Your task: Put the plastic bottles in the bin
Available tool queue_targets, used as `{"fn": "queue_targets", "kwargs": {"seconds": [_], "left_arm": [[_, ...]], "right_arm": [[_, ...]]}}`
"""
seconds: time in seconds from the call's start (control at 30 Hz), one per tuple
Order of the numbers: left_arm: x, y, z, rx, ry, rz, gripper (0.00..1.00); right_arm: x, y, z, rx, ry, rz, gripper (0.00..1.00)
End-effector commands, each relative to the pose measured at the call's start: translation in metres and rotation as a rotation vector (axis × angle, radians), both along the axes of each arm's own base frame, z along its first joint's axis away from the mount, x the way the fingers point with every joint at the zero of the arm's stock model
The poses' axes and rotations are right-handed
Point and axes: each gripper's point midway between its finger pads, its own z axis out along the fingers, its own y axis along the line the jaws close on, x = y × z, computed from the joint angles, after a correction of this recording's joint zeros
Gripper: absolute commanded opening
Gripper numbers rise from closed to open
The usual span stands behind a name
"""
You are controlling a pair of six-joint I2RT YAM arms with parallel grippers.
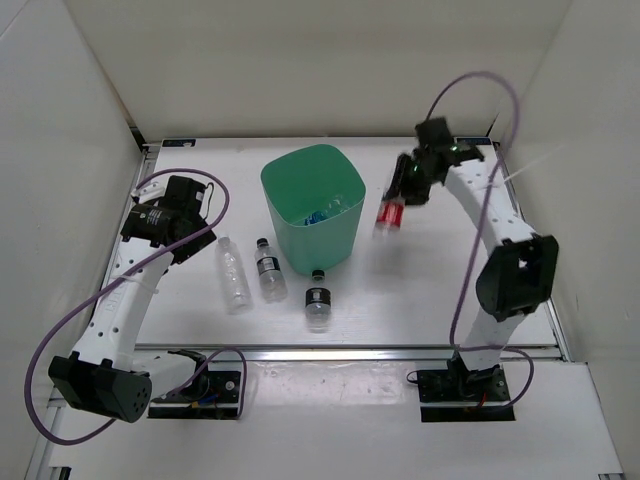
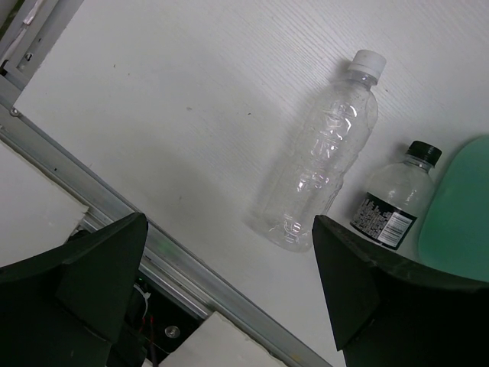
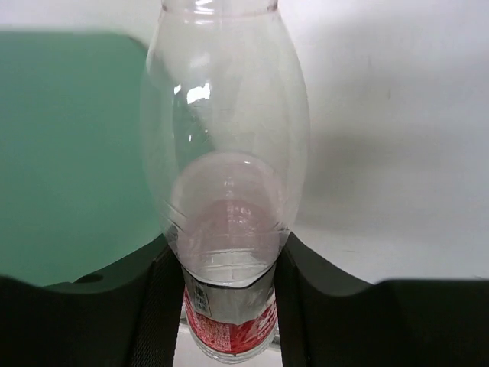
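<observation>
My right gripper is shut on the red-labelled plastic bottle, just right of the mint-green bin. In the right wrist view both fingers press the red label, the bottle pointing away from the gripper with the bin's wall to its left. A blue-labelled bottle lies inside the bin. On the table lie a plain clear bottle and two dark-labelled, black-capped bottles. My left gripper hangs open to the left of the plain bottle.
A metal rail runs along the table's near edge under the left gripper. White walls enclose the table on three sides. In the left wrist view one dark-labelled bottle lies against the bin.
</observation>
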Motion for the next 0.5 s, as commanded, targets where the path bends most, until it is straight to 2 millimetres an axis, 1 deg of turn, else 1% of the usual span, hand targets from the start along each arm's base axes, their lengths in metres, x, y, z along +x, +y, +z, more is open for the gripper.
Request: {"fn": "queue_targets", "kwargs": {"seconds": [0.0, 0.03, 0.07, 0.1, 0.13, 0.17, 0.2, 0.23, 0.27, 0.3, 0.33, 0.37, 0.4, 0.43, 0.47], "left_arm": [[-0.002, 0.004, 0.001, 0.013, -0.018, 0.022, 1.0], [-0.001, 0.003, -0.001, 0.016, -0.009, 0.022, 1.0], [-0.002, 0.004, -0.003, 0.018, 0.0, 0.021, 1.0], [-0.002, 0.004, -0.003, 0.018, 0.0, 0.021, 1.0], [-0.003, 0.002, -0.004, 0.01, 0.002, 0.018, 1.0], [-0.002, 0.002, -0.006, 0.012, 0.011, 0.018, 1.0], [-0.002, 0.002, -0.006, 0.012, 0.011, 0.018, 1.0], [-0.002, 0.002, -0.006, 0.012, 0.011, 0.018, 1.0], [0.0, 0.001, -0.005, 0.01, 0.002, 0.018, 1.0], [0.0, 0.0, -0.006, 0.005, 0.01, 0.002, 1.0], [0.002, -0.003, -0.006, -0.01, 0.001, -0.004, 1.0], [0.001, -0.002, -0.009, -0.001, 0.017, -0.017, 1.0], [0.003, -0.004, -0.008, -0.011, 0.01, -0.021, 1.0], [0.003, -0.004, -0.008, -0.011, 0.01, -0.021, 1.0], [0.001, -0.002, -0.009, -0.001, 0.008, -0.016, 1.0]], "right_arm": [[0.014, 0.014, 0.188, 0.125, -0.47, -0.008, 0.25], [0.017, 0.019, 0.215, 0.143, -0.547, -0.004, 0.27], [0.021, 0.025, 0.235, 0.154, -0.597, 0.001, 0.27], [0.021, 0.038, 0.255, 0.172, -0.648, 0.021, 0.27], [0.031, 0.047, 0.287, 0.191, -0.741, 0.039, 0.27], [0.034, 0.057, 0.298, 0.204, -0.776, 0.059, 0.27], [0.033, 0.076, 0.306, 0.225, -0.809, 0.1, 0.28], [0.043, 0.088, 0.297, 0.21, -0.81, 0.125, 0.3], [0.046, 0.1, 0.288, 0.205, -0.803, 0.151, 0.31], [0.043, 0.12, 0.277, 0.215, -0.79, 0.207, 0.32], [0.049, 0.136, 0.253, 0.215, -0.739, 0.239, 0.38], [0.043, 0.151, 0.246, 0.225, -0.715, 0.287, 0.47], [0.038, 0.158, 0.225, 0.211, -0.641, 0.315, 0.64], [0.03, 0.159, 0.226, 0.21, -0.63, 0.326, 0.94], [0.03, 0.156, 0.221, 0.171, -0.625, 0.317, 1.0]]}}
